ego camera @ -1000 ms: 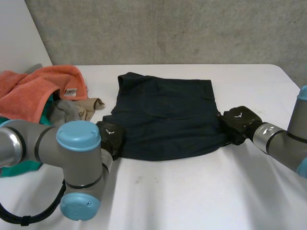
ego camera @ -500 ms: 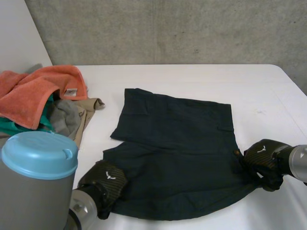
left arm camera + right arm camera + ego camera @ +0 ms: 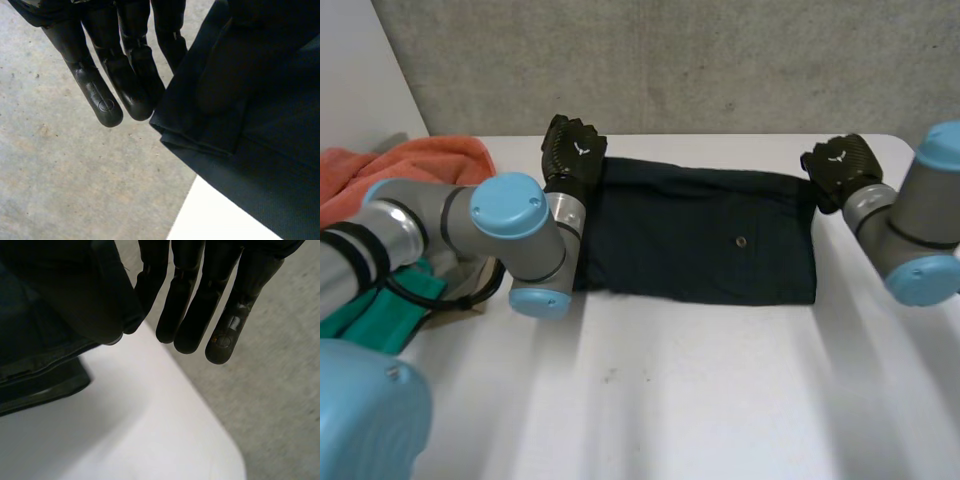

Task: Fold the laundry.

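Left hand (image 3: pixel 572 150): outer fingers (image 3: pixel 107 97) straight and together, thumb and nearest finger pinching the far left corner of the dark navy cloth shorts (image 3: pixel 700 235).
Right hand (image 3: pixel 840 162): same posture, pinching the far right corner.
Shorts hang folded double between the hands, above the white table (image 3: pixel 720 400).
Orange terry towel (image 3: pixel 410 165) and teal cloth (image 3: pixel 360 315) at the table's left edge.

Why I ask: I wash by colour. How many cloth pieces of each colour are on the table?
Navy: 1, the shorts
Orange: 1, the towel
Green: 1, a cloth
Grey: 1, a cloth
Beige: 1, a cloth
Total: 5 in sight; the left arm may hide more.
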Robot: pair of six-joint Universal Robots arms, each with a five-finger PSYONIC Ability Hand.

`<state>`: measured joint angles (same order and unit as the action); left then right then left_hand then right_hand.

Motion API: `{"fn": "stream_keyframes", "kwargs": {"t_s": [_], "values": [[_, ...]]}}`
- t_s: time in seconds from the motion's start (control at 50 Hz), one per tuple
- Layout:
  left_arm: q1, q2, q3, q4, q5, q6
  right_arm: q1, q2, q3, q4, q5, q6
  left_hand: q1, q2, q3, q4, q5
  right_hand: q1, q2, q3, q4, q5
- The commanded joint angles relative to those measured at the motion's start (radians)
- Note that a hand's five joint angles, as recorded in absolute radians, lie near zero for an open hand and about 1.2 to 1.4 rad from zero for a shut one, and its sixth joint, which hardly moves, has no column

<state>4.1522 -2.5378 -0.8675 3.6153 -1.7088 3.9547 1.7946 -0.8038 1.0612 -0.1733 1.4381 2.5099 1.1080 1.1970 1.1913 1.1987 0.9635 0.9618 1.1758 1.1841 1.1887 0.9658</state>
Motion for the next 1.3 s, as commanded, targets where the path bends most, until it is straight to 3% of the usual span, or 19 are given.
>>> {"fn": "stream_keyframes", "kwargs": {"t_s": [0.02,0.04,0.06,0.1,0.24,0.36,0.48,0.64,0.74,0.76,0.8,1.0,1.06,1.16,1.24,1.3], "values": [[0.013,-0.203,0.191,0.031,0.124,0.001,0.041,0.236,-0.173,-0.170,0.054,-0.016,0.167,0.078,0.083,0.076,0.137,-0.288,-0.502,-0.510,-0.515,-0.467],[0.013,-0.214,0.200,0.039,0.132,0.000,0.045,0.254,-0.190,-0.175,0.071,-0.017,-0.227,-0.316,-0.310,-0.318,-0.257,-0.743,-0.957,-0.965,-0.970,-0.922],[0.013,-0.223,0.202,0.051,0.135,0.000,0.048,0.279,-0.214,-0.186,0.099,-0.022,-0.681,-0.770,-0.765,-0.772,-0.711,-0.787,-1.001,-1.010,-1.014,-0.966],[0.010,-0.226,0.193,0.113,0.127,0.000,0.051,0.279,-0.224,-0.186,0.129,-0.014,-0.933,-1.022,-1.017,-1.024,-0.963,-0.787,-1.001,-1.010,-1.014,-0.966],[0.002,-0.029,-0.013,0.158,0.097,-0.044,0.060,0.062,-0.049,-0.094,0.117,0.016,-0.933,-1.022,-1.017,-1.024,-0.963,-0.787,-1.001,-1.010,-1.014,-0.966],[-0.001,0.189,-0.264,0.152,0.090,-0.169,0.046,-0.135,0.124,0.090,0.005,0.104,-0.933,-1.022,-1.017,-1.024,-0.963,-0.787,-1.001,-1.010,-1.014,-0.966],[-0.024,0.316,-0.435,0.094,0.077,-0.262,0.046,-0.147,0.198,0.213,-0.041,0.187,-0.933,-1.022,-1.017,-1.024,-0.963,-0.701,-0.915,-0.923,-0.928,-0.879],[-0.030,0.358,-0.469,-0.090,0.080,-0.410,0.045,-0.034,0.184,0.198,-0.032,0.181,-0.930,-1.019,-1.013,-1.020,-0.960,-0.677,-0.891,-0.900,-0.904,-0.856],[-0.026,0.364,-0.476,-0.122,0.078,-0.433,0.042,0.026,0.158,0.143,-0.028,0.162,-0.930,-1.019,-1.013,-1.020,-0.960,-0.411,-0.625,-0.633,-0.638,-0.589],[-0.024,0.367,-0.478,-0.122,0.078,-0.433,0.042,0.034,0.152,0.137,-0.027,0.158,-0.930,-1.019,-1.013,-1.020,-0.960,-0.050,-0.264,-0.272,-0.277,-0.228],[-0.024,0.375,-0.479,-0.125,0.077,-0.433,0.032,0.026,0.151,0.129,-0.024,0.155,-0.930,-1.019,-1.013,-1.020,-0.960,0.432,0.218,0.210,0.205,0.254],[-0.024,0.484,-0.554,-0.132,0.077,-0.437,-0.081,-0.222,0.316,0.107,0.005,0.149,-0.933,-1.022,-1.016,-1.023,-0.963,0.434,0.220,0.212,0.208,0.256],[-0.026,0.534,-0.600,-0.133,0.077,-0.454,-0.142,-0.276,0.358,0.115,0.005,0.106,-0.933,-1.022,-1.017,-1.024,-0.963,0.434,0.220,0.212,0.208,0.256],[-0.027,0.623,-0.683,-0.135,0.078,-0.531,-0.245,-0.296,0.395,0.110,0.018,-0.165,-0.933,-1.022,-1.017,-1.024,-0.963,0.434,0.220,0.212,0.208,0.256],[-0.030,0.662,-0.714,-0.145,0.080,-0.578,-0.256,-0.302,0.382,0.084,-0.001,-0.333,-0.933,-1.022,-1.017,-1.024,-0.963,0.434,0.220,0.212,0.208,0.256],[-0.035,0.668,-0.717,-0.155,0.080,-0.594,-0.206,-0.308,0.370,0.043,-0.045,-0.365,-0.933,-1.022,-1.017,-1.024,-0.963,0.434,0.220,0.212,0.208,0.256]]}}
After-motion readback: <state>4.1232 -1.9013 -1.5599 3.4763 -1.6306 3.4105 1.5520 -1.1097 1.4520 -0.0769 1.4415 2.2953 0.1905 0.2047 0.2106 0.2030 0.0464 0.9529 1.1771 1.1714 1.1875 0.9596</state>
